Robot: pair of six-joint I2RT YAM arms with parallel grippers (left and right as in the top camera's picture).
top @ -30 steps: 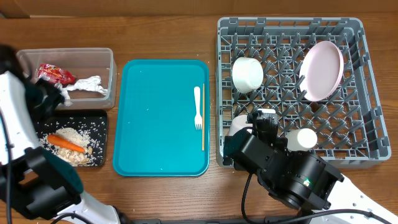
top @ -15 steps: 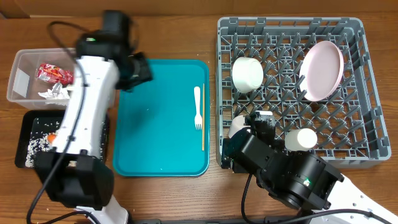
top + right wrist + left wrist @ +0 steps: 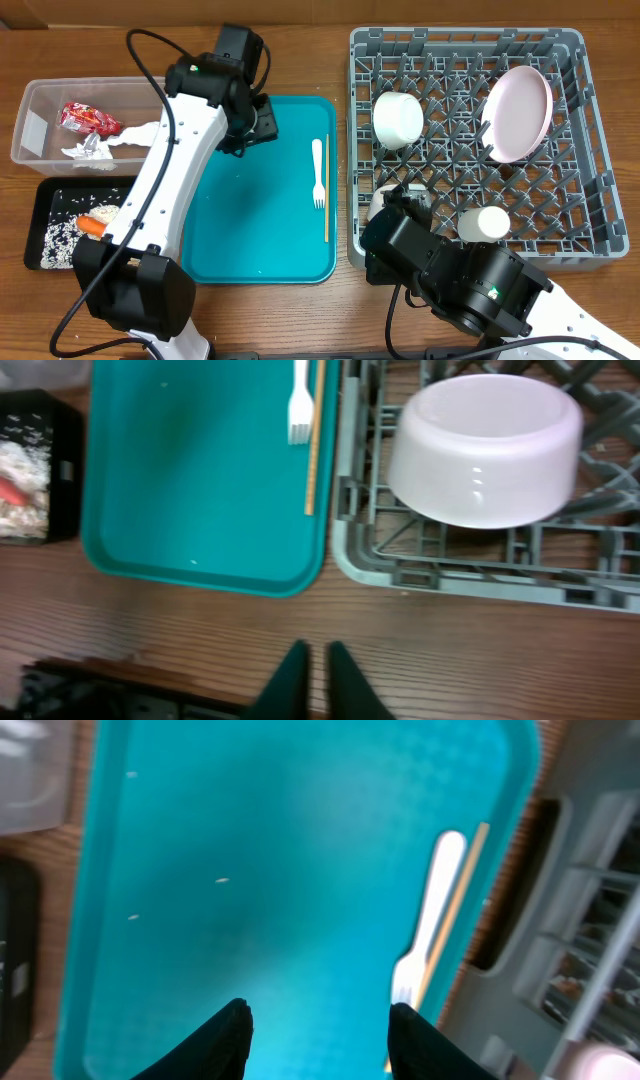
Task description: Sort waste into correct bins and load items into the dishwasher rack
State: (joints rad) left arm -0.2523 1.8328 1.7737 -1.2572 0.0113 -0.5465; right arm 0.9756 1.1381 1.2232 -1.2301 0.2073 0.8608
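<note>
My left gripper (image 3: 320, 1012) is open and empty, hovering over the teal tray (image 3: 250, 210) near its far left part (image 3: 255, 120). The white fork (image 3: 428, 925) and wooden chopstick (image 3: 458, 905) lie side by side at the tray's right edge (image 3: 318, 172). My right gripper (image 3: 318, 665) is shut on nothing, high over the near left corner of the grey dishwasher rack (image 3: 570, 240). The rack holds a bowl (image 3: 485, 448), another bowl (image 3: 398, 118), a pink plate (image 3: 518, 112) and a cup (image 3: 490, 222). The clear tub (image 3: 40, 95) holds the red wrapper (image 3: 88, 118) and napkin (image 3: 95, 148). Rice and the carrot (image 3: 92, 226) lie in the black tray (image 3: 35, 200).
My left arm (image 3: 165, 190) reaches from the near left edge across the black tray's right side. The bulky right arm (image 3: 450, 275) covers the rack's near left corner. A few rice grains (image 3: 222, 880) dot the teal tray.
My left arm has swung from the bins at the far left to over the teal tray. The tub and black tray have not moved. The right arm has barely moved.
</note>
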